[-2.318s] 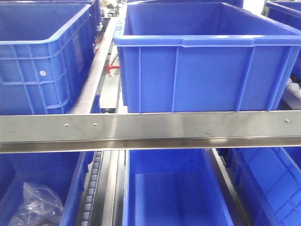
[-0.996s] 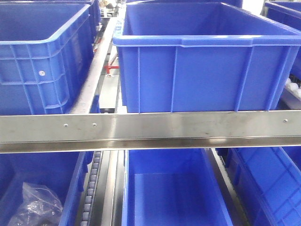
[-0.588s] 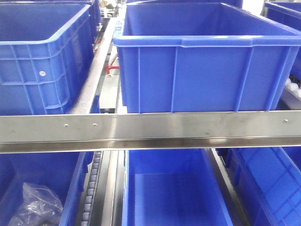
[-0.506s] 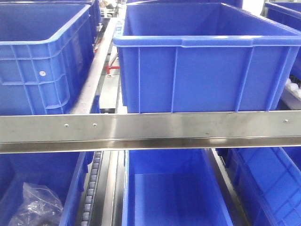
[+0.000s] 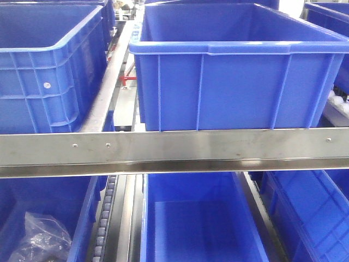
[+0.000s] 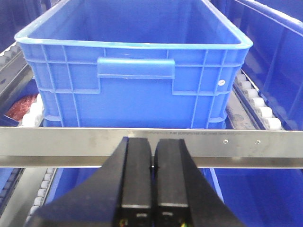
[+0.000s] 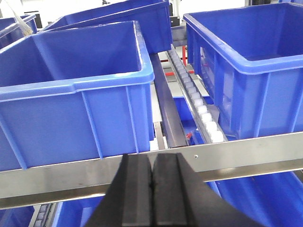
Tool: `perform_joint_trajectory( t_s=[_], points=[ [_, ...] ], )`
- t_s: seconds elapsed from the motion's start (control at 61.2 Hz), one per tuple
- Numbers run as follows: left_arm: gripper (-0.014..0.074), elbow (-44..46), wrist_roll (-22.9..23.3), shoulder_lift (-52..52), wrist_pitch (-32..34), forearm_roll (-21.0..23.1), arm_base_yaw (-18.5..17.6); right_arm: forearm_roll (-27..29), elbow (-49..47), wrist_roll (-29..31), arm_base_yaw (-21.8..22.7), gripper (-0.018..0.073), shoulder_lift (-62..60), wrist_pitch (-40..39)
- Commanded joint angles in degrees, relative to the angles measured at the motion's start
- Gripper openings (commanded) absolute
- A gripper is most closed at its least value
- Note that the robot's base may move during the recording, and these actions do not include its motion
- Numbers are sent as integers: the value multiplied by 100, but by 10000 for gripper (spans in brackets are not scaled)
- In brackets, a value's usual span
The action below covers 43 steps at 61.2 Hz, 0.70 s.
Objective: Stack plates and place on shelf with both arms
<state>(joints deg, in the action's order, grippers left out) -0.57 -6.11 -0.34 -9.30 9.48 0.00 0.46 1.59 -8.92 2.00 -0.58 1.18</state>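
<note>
My left gripper [image 6: 152, 161] is clenched: its two black fingers [image 6: 136, 175] press flat against each other with nothing between them. Just ahead of its tips runs a steel rail [image 6: 236, 146], and beyond that rail sits a blue bin [image 6: 137, 80] with a handle lip facing the gripper. White rollers [image 6: 258, 101] line the track to the right of that bin.

My right gripper [image 7: 152, 177] is likewise clenched on nothing, fingers [image 7: 137, 189] meeting along a thin seam. A steel rail [image 7: 246, 151] crosses just ahead of it. Beyond the rail, one blue bin [image 7: 75, 94] stands ahead to the left and another bin [image 7: 246, 61] ahead to the right, with a roller track [image 7: 199, 111] between them.

In the front view I see a crinkled plastic bag [image 5: 38, 240] in the lower left bin [image 5: 87, 218].

No view shows me the plates, so I cannot tell where they are.
</note>
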Motion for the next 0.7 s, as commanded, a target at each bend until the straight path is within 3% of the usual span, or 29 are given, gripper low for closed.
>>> perform_joint_trajectory(
  t_s=[0.0,0.245,0.441,0.686],
  points=[
    [86,-126,18,-111,562,21,9,11,-91,46,33,56,-123,-464],
    [86,-126,65,-111,682,45,9,11,-91,46,33,56,-123,-464],
    [85,-126,1479,-111,869,-1446,9,11,-91,46,33,56,-123,-464],
    [86,-126,1550,-111,869,-1602,9,11,-91,46,33,56,-123,-464]
  ],
)
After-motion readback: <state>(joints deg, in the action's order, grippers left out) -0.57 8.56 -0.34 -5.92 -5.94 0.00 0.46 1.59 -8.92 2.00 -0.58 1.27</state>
